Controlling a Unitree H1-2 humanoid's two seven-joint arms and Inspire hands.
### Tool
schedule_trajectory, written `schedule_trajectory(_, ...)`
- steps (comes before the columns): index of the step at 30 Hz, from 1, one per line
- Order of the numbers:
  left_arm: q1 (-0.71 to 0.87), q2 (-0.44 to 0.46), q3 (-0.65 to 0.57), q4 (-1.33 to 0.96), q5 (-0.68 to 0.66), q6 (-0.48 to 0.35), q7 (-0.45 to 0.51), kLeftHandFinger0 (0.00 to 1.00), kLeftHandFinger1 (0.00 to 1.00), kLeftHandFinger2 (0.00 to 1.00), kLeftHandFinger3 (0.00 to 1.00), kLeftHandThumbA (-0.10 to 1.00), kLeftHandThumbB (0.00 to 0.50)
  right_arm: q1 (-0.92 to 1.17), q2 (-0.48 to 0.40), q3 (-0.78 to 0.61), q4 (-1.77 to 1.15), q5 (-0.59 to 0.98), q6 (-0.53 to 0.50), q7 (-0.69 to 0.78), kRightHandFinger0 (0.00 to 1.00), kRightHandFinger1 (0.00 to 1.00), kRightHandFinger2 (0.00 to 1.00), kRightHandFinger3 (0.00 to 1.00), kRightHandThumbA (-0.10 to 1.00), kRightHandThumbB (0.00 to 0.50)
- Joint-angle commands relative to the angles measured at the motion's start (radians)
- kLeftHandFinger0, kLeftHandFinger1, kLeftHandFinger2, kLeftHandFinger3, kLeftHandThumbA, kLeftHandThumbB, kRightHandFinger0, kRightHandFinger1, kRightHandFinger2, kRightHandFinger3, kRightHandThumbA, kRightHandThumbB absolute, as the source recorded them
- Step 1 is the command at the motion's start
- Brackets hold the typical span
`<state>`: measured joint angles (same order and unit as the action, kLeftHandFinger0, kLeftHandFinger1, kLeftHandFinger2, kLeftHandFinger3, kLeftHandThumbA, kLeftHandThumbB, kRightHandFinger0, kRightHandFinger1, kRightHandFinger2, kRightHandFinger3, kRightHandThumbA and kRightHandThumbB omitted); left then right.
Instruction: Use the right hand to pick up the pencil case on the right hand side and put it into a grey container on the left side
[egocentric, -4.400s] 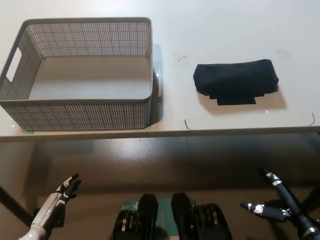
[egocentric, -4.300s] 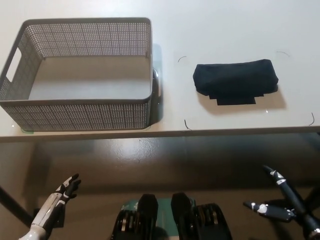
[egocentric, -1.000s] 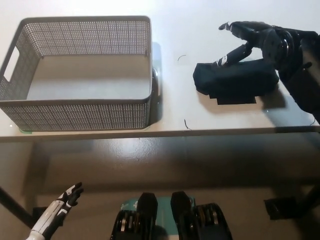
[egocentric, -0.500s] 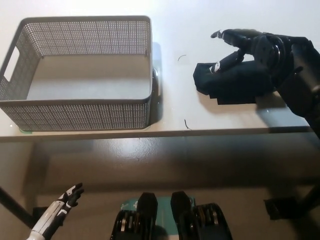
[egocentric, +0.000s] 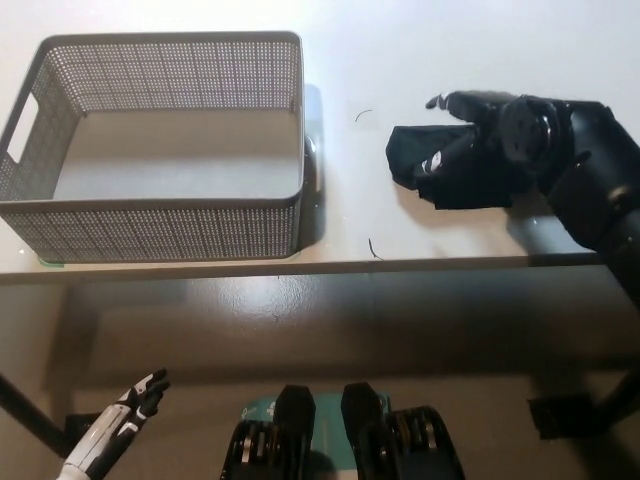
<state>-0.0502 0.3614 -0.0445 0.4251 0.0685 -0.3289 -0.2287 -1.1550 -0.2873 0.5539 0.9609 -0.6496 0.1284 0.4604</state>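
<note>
A black soft pencil case (egocentric: 440, 170) lies on the white table, right of centre. My black right hand (egocentric: 480, 130) rests over its top right part, fingers apart and draped across it, not clearly closed around it; the case's right half is hidden under the hand and arm. The grey perforated container (egocentric: 160, 225) stands at the left of the table with nothing inside. My white left hand (egocentric: 125, 425) hangs low at the lower left, below the table edge, fingers apart and holding nothing.
The table's front edge (egocentric: 320, 267) runs across the middle of the view, with floor below. Thin corner marks (egocentric: 372, 248) on the tabletop frame the pencil case's spot. A bare strip of table separates container and case.
My right hand has come up and forward from below the table edge onto the case, covering part of it. The case and container have not moved. The left hand stays low.
</note>
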Motion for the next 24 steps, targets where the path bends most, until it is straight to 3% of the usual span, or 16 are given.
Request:
schedule_trajectory(1, 0.002, 0.02, 0.004, -0.025, -0.001, -0.04, -0.002, 1.0, 1.0, 1.0, 1.0, 1.0, 0.413, -0.042, -0.001, 0.009, 0.039, -0.018, -0.053, -0.066, 1.0, 1.0, 1.0, 1.0, 0.85, 0.5)
schedule_trajectory(9, 0.001, 0.012, 0.004, -0.012, -0.02, -0.055, -0.016, 1.0, 1.0, 1.0, 1.0, 0.98, 0.408, -0.022, 0.031, 0.015, 0.199, -0.003, -0.092, -0.126, 1.0, 1.0, 1.0, 1.0, 0.83, 0.5)
schedule_trajectory(12, 0.007, 0.011, 0.001, 0.0, -0.012, -0.09, -0.01, 1.0, 1.0, 1.0, 1.0, 1.0, 0.37, -0.008, 0.074, 0.036, 0.296, -0.015, -0.108, -0.16, 1.0, 1.0, 1.0, 1.0, 0.82, 0.5)
schedule_trajectory(24, 0.003, 0.009, 0.003, 0.006, -0.01, -0.096, -0.011, 1.0, 1.0, 1.0, 1.0, 0.99, 0.409, 0.111, 0.174, 0.041, 0.464, 0.0, -0.133, -0.274, 1.0, 1.0, 1.0, 1.0, 0.8, 0.5)
